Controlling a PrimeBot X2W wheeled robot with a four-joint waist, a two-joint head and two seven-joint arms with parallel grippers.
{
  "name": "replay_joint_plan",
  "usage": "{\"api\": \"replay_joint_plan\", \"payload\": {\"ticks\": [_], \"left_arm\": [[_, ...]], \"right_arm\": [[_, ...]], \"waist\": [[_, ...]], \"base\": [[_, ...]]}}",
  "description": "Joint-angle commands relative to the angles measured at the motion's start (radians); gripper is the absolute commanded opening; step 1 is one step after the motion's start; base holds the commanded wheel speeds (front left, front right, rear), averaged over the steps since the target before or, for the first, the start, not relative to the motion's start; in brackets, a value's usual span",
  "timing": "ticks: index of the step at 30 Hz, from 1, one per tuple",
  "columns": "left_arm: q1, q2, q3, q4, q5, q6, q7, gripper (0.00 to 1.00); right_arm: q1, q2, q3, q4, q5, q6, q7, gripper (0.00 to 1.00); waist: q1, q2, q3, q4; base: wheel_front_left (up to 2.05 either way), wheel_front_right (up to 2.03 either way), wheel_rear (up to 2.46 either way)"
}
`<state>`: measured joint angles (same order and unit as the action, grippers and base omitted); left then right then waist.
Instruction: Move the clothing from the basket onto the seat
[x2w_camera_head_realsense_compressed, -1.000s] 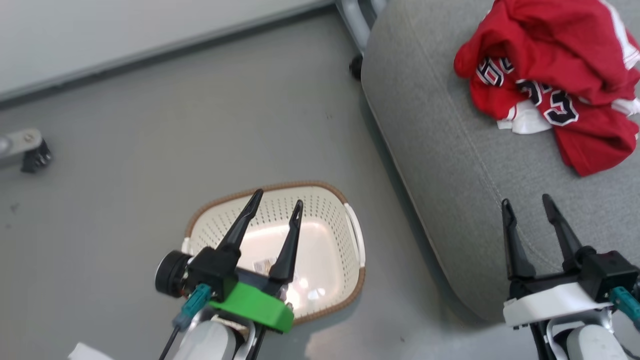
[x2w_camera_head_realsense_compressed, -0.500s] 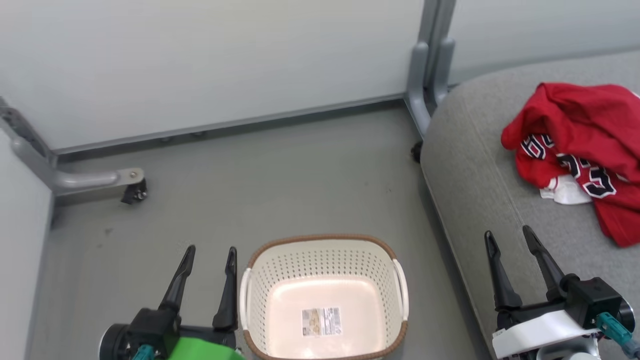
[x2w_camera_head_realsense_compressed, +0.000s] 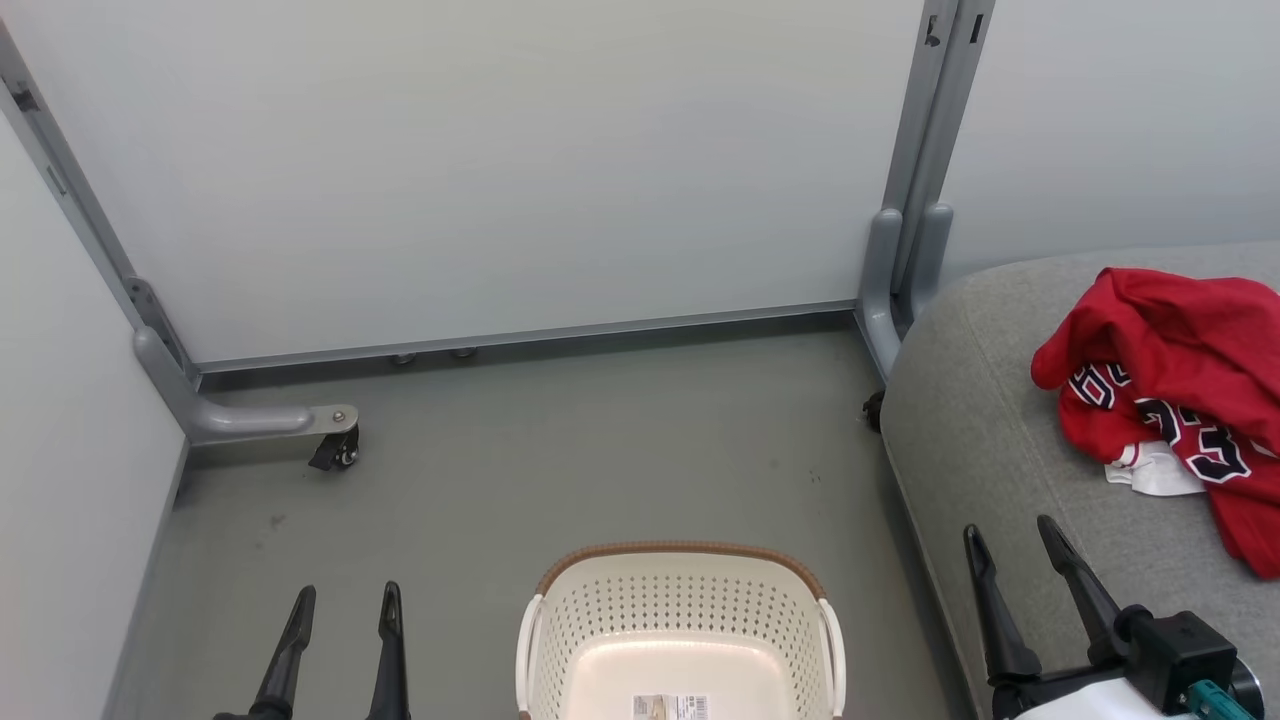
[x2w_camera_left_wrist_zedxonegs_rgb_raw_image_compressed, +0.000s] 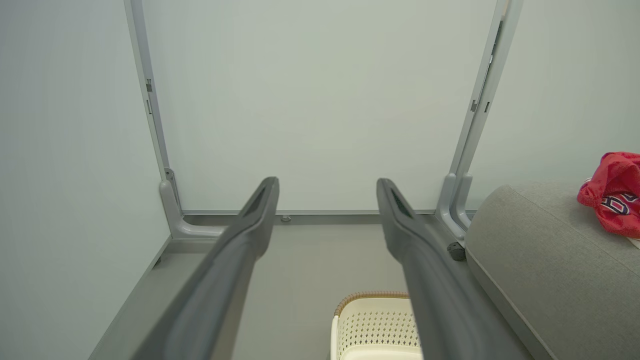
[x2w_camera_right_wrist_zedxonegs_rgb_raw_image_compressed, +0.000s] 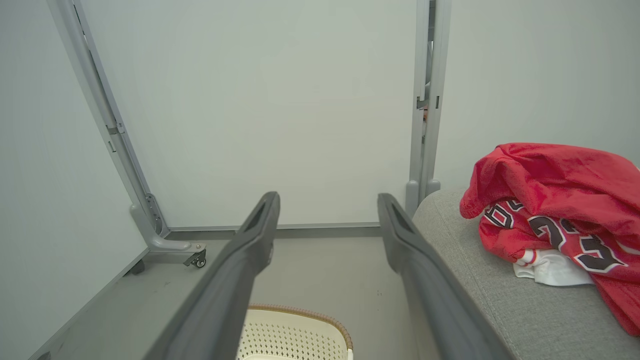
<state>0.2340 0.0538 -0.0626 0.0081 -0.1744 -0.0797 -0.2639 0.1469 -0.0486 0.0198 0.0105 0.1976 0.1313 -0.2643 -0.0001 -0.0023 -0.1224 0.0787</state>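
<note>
Clothing (x2w_camera_head_realsense_compressed: 1170, 350): none held. Left gripper (x2w_camera_head_realsense_compressed: 347, 595) and right gripper (x2w_camera_head_realsense_compressed: 1008, 527) both gape empty, left over floor (x2w_camera_head_realsense_compressed: 600, 450) beside the basket (x2w_camera_head_realsense_compressed: 680, 610), right over the seat (x2w_camera_head_realsense_compressed: 980, 440) edge. It sits heaped on seat, near right gripper; a careless swing could snag and drag it off. A second ago left hung over basket; camera has since tilted up.

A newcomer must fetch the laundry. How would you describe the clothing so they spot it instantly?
Find the big grey seat on the right. On top lies a crumpled heap of clothing, bright red with white-edged black numbers. Its neighbours are muted: the seat grey, the basket on the floor cream.
</note>
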Motion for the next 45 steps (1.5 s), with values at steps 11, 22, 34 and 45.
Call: {"api": "replay_joint_plan", "payload": {"ticks": [11, 22, 34, 45], "left_arm": [[0.018, -0.003, -0.002, 0.003, 0.016, -0.014, -0.001, 1.00], [0.013, -0.003, -0.018, 0.010, 0.046, -0.001, -0.001, 1.00], [0.007, -0.004, -0.034, 0.084, 0.050, -0.003, 0.001, 0.00], [-0.030, 0.003, -0.022, 0.128, -0.116, -0.007, 0.033, 0.00]], "right_arm": [[0.025, -0.003, 0.003, 0.012, 0.022, -0.001, 0.000, 1.00], [0.030, -0.003, 0.011, 0.016, 0.015, -0.001, 0.000, 1.00], [0.039, 0.010, 0.021, 0.086, 0.024, 0.000, 0.001, 0.00], [0.017, 0.005, 0.014, 0.128, 0.178, 0.000, 0.035, 0.00]], "waist": [[0.0001, 0.0023, -0.014, -0.025], [0.0001, 0.0023, -0.015, -0.031], [0.0001, 0.0000, -0.018, -0.034], [0.0001, 0.0001, -0.009, -0.037]], "base": [[0.00, 0.00, 0.00], [0.00, 0.00, 0.00], [0.00, 0.00, 0.00], [0.00, 0.00, 0.00]]}}
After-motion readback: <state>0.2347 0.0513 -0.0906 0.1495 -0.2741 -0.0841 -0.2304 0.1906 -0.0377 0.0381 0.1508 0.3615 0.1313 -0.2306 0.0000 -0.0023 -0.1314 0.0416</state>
